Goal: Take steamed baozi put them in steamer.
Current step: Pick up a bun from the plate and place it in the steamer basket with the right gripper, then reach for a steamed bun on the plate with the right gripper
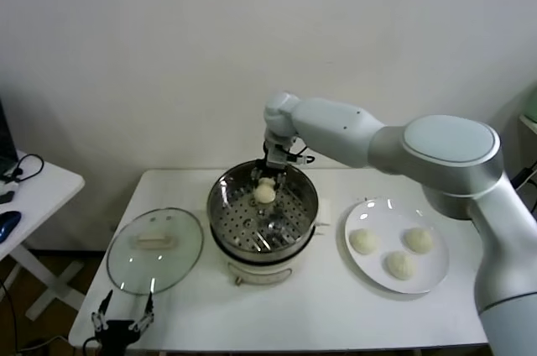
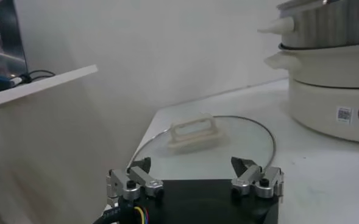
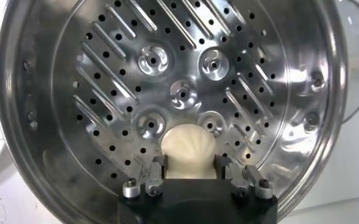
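Right gripper (image 3: 190, 175) low inside the steamer (image 3: 75, 91), jaws snug around one baozi (image 3: 189, 151) resting on the perforated floor; looks like a release; three more baozi (image 1: 399, 253) wait on the plate (image 1: 361, 265) off to its side; left gripper (image 2: 195, 177) parked wide by the glass lid (image 2: 228, 146).

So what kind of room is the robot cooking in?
Probably a test room set up like a little kitchen, not a real one. A plain white table against a bare wall holds just a steamer, a glass lid and a plate of buns.
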You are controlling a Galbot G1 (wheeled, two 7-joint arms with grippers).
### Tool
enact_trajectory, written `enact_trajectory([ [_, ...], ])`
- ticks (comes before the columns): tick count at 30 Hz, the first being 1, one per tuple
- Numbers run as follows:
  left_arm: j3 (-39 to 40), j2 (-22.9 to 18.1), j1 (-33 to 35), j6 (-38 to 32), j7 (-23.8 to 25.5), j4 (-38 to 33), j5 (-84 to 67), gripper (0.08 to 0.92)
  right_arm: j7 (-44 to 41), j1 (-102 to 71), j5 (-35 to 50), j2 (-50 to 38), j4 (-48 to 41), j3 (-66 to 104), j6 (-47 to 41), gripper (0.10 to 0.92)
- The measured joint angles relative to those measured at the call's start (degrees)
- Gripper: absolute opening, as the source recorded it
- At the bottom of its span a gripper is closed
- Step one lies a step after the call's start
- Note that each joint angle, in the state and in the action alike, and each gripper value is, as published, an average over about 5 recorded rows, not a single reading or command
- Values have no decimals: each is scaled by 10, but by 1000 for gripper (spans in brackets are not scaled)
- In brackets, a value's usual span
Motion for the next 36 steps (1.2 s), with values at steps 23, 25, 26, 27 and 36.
enact_trajectory([
  [23,5,6,5,0,1,-10,5,823,-61,235,363,-174,223,-200,-254,823],
  [25,5,6,5,0,1,-11,6,823,-60,251,389,-201,247,-226,-293,823],
  [26,5,6,5,0,1,-11,6,823,-59,258,400,-213,259,-237,-312,823],
  [27,5,7,5,0,1,-10,5,823,-58,263,410,-226,270,-247,-330,823],
  [36,3,7,0,-1,2,-4,5,823,-29,256,454,-318,335,-283,-462,823],
])
